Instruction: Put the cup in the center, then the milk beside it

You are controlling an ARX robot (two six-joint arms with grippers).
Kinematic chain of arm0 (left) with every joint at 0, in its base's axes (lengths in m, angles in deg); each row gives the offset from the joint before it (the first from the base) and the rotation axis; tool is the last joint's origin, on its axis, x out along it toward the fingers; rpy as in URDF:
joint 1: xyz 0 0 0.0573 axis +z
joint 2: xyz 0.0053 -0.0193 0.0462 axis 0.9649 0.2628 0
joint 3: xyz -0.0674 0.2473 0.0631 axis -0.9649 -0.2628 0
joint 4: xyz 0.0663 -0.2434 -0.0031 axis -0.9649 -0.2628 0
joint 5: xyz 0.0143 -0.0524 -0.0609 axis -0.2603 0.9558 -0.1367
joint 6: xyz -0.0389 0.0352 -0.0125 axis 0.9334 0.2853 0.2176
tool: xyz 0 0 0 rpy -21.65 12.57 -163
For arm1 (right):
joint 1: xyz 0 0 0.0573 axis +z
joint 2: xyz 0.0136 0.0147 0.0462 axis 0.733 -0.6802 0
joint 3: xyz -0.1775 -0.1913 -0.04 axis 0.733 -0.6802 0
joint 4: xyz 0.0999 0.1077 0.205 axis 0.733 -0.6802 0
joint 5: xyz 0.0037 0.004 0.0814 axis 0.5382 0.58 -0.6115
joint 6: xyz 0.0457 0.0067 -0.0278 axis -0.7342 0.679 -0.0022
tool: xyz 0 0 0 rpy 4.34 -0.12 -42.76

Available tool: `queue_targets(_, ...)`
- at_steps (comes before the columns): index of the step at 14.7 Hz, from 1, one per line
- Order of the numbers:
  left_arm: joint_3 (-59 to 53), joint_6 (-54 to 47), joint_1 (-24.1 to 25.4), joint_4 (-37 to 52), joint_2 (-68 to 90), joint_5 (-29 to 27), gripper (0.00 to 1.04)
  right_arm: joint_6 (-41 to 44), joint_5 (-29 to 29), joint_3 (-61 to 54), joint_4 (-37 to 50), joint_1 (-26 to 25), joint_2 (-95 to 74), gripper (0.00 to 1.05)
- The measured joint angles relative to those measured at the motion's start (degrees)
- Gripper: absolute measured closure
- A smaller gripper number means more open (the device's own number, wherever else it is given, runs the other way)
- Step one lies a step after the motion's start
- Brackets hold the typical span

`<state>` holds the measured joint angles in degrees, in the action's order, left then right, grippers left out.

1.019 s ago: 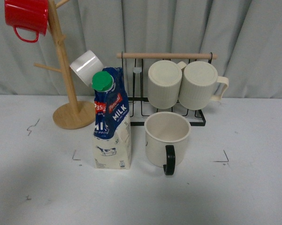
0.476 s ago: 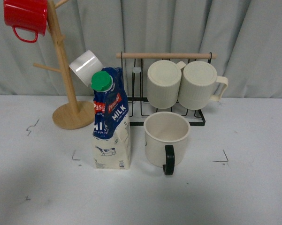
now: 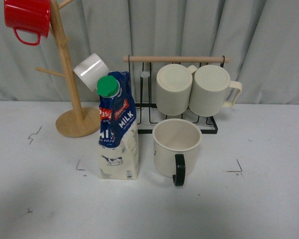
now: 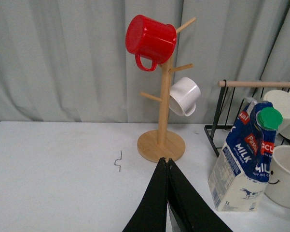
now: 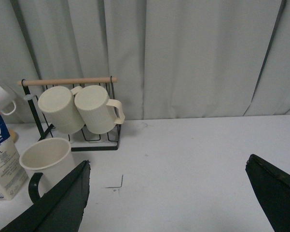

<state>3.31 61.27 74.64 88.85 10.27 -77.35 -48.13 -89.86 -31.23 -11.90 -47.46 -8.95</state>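
Note:
The cup (image 3: 176, 147), cream with a black handle facing the front, stands upright in the middle of the white table. Right beside it on its left stands the milk (image 3: 118, 129), a blue and cream carton with a green cap. Neither arm shows in the front view. In the left wrist view my left gripper (image 4: 167, 161) is shut with nothing in it, back from the milk (image 4: 245, 164) and the cup (image 4: 285, 176). In the right wrist view my right gripper (image 5: 168, 166) is wide open and empty, off to the side of the cup (image 5: 47, 162) and the milk (image 5: 1, 154).
A wooden mug tree (image 3: 69, 74) at the back left holds a red mug (image 3: 28, 19) and a small white mug (image 3: 91, 71). A black wire rack (image 3: 179, 94) behind the cup holds two ribbed cream mugs (image 3: 196, 89). Grey curtain closes the back. Corner marks (image 3: 237, 169) are drawn on the table.

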Motion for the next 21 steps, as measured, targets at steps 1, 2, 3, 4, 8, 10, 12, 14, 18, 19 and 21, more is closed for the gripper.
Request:
queue_targets(1,-0.35,0.0,0.0,-0.98,-1.42,0.02,1.03,0.0,0.0,0.0,0.0,0.0,0.0,0.06)
queue_targets(2,-1.73,0.0,0.0,1.31,-2.25,0.0,1.03,0.0,0.0,0.0,0.0,0.0,0.0,0.06)
queue_targets(3,-2.05,0.0,0.0,-1.33,-3.45,0.02,1.03,0.0,0.0,0.0,0.0,0.0,0.0,0.06)
queue_targets(4,-2.05,0.0,0.0,-2.49,-5.05,0.02,1.03,0.0,0.0,0.0,0.02,0.0,0.0,0.06)
queue_targets(8,-2.05,0.0,0.0,-8.66,-11.76,0.02,1.03,0.0,0.0,0.0,0.0,0.0,0.0,0.06)
queue_targets(10,-2.05,0.0,0.0,-10.93,-13.77,0.02,1.03,0.0,0.0,0.0,0.0,0.0,0.0,0.06)
queue_targets(12,-2.01,0.0,0.0,-21.66,-21.49,0.15,1.03,0.0,0.02,0.0,0.0,0.0,0.0,0.06)
queue_targets(14,-2.05,0.0,0.0,-21.46,-23.78,0.04,1.03,0.0,0.0,0.0,0.02,0.0,0.0,0.06)
queue_targets(18,-2.03,0.0,0.0,-21.35,-23.78,0.0,0.88,0.0,0.0,0.0,0.02,0.0,0.0,0.06)
queue_targets(19,-2.03,0.0,0.0,-21.38,-23.78,0.02,0.76,0.0,0.0,0.0,0.02,0.0,0.0,0.06)
queue_targets(21,-2.03,0.0,0.0,-21.38,-23.78,0.02,0.49,0.0,0.0,0.0,0.02,0.0,0.0,0.06)
